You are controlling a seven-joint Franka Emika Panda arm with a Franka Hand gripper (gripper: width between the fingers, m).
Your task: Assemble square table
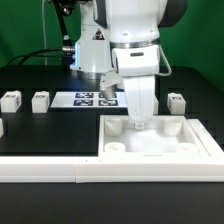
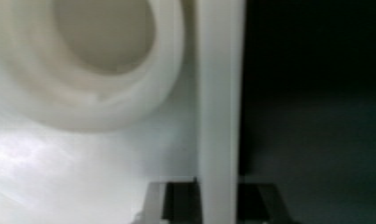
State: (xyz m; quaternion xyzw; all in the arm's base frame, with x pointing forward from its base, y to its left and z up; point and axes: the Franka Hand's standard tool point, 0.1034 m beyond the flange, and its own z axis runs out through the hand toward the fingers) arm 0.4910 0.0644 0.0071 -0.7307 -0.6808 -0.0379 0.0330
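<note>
**Rail** (image 1: 45, 168). Long white strip across the near edge of the black bench (image 1: 50, 130). Not part of the build.

**Top** (image 1: 160, 143). White square tray just behind the rail; I cannot tell whether the two touch. It lies flat with its open side up and sits toward the exterior view's right. No leg stands in it.

**Rim** (image 2: 217, 100). Thin upright wall of the top. In the wrist view it runs straight between my fingers (image 2: 167, 205), with the tray floor on one side and dark bench on the other.

**Gripper** (image 1: 138, 120). Mine, pointing straight down at the top's far edge. The jaws are together on the rim, pinching that wall and nothing else.

**Socket** (image 2: 96, 50). Round corner cup just beside my grip, on the tray side of the rim.

**Key relation.** Nearly all of the top lies on the near side of my gripper. The gripped wall's long axis runs across the exterior view, left to right. I judge that a pull or push square to that wall would carry the top, while a drag along it could let the wall slide through my jaws.

**Lone leg** (image 1: 177, 101). Small tagged block behind the top, toward the exterior view's right.

**Paired legs** (image 1: 40, 99). Two like blocks, well apart from me toward the exterior view's left.

**Marker board** (image 1: 85, 99). Flat tagged sheet, farthest back.
</note>
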